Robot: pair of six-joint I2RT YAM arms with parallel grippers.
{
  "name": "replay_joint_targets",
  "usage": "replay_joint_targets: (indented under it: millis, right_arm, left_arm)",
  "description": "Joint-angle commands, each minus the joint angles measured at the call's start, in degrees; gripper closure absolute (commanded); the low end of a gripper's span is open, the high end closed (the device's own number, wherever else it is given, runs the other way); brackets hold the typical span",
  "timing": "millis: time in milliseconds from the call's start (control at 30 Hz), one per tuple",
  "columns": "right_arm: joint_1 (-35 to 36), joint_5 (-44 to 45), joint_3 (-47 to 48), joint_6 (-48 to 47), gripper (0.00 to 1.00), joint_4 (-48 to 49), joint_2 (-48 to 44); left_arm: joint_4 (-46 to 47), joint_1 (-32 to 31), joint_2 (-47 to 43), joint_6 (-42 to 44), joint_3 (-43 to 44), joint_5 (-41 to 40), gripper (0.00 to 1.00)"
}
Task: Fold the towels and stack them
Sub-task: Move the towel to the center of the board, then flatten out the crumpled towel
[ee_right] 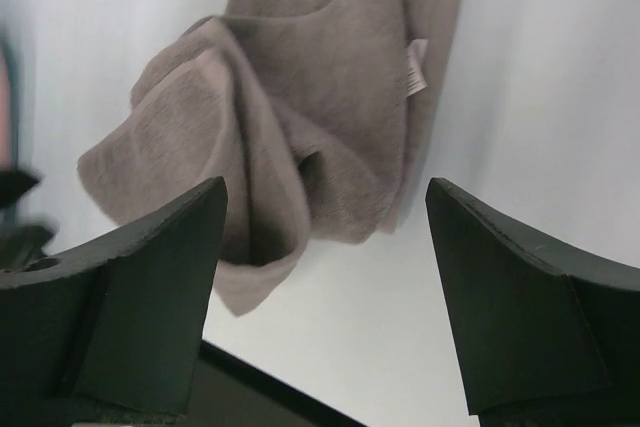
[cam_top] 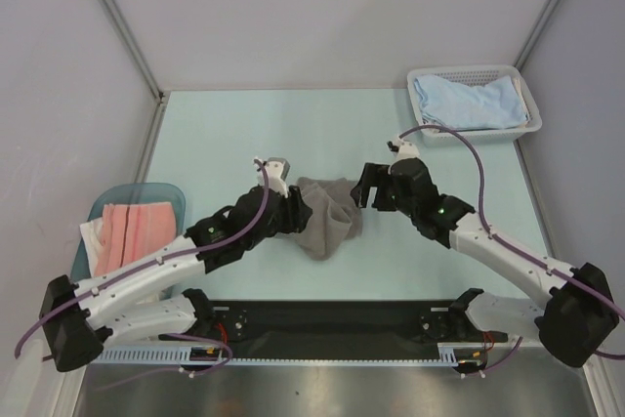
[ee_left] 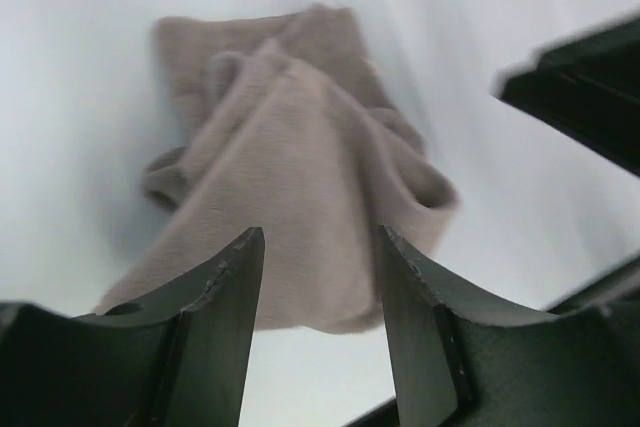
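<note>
Fingers of the left gripper [ee_left: 320, 247] stand apart with nothing pinched, and the near edge of the grey towel [ee_left: 300, 167] shows between them. Opposite, the right gripper [ee_right: 325, 197] gapes wide and empty, just beside the towel's other side. That towel lies rumpled with raised folds at the centre of the overhead frame, with bare tabletop [cam_top: 293, 134] open above it. At upper right a light blue towel [cam_top: 467, 102] fills the mesh basket [cam_top: 469, 137]. At lower left the pink towel [cam_top: 137, 231] and white towel [cam_top: 90, 241] sit in the teal tub [cam_top: 142, 187].

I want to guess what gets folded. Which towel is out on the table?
The grey towel, crumpled there. The pink towel is in the tub, the blue towel in the basket.
</note>
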Motion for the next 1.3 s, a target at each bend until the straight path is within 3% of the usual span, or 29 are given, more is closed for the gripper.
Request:
replay_joint_targets:
  millis: [0,167,300,433,567,633,933,1133,1267]
  right_arm:
    - [4.49,3.23,-0.14,-0.50,0.15,1.31,-2.41]
    - [6.95,2.27,2.05,-2.08,0.21,2.54,1.53]
    - [8.53,2.18,2.67,-2.79,0.30,3.33,4.27]
    - [11.26,1.39,2.23,-3.23,0.32,5.26,6.99]
    - [14.77,3.32,1.27,-3.23,0.55,4.13,8.32]
    - [16.96,4.11,-0.05,-3.84,0.57,3.51,7.27]
    - [23.04,1.56,-11.38,-5.34,0.45,4.74,0.23]
    - [24.88,0.95,-11.83,-6.92,0.37,4.30,0.32]
    - [25.33,0.77,-11.39,-8.15,0.26,4.21,1.02]
  left_arm:
    - [-4.34,5.36,2.54,-2.30,2.70,-2.96,0.45]
    - [2.43,14.23,7.37,1.91,3.13,10.49,0.44]
    - [1.57,14.51,12.12,4.73,8.05,12.71,0.42]
    - [0.15,14.51,15.64,5.09,10.95,13.14,0.41]
    - [-0.11,14.51,17.40,4.04,10.43,14.46,0.41]
    - [-0.11,14.51,17.84,3.60,9.99,14.99,0.41]
    - [-1.43,14.51,14.07,0.78,4.73,16.13,0.42]
    - [-3.36,14.51,6.95,-1.33,-1.43,17.10,0.43]
    - [-5.91,14.51,1.25,-1.68,-3.01,19.01,0.43]
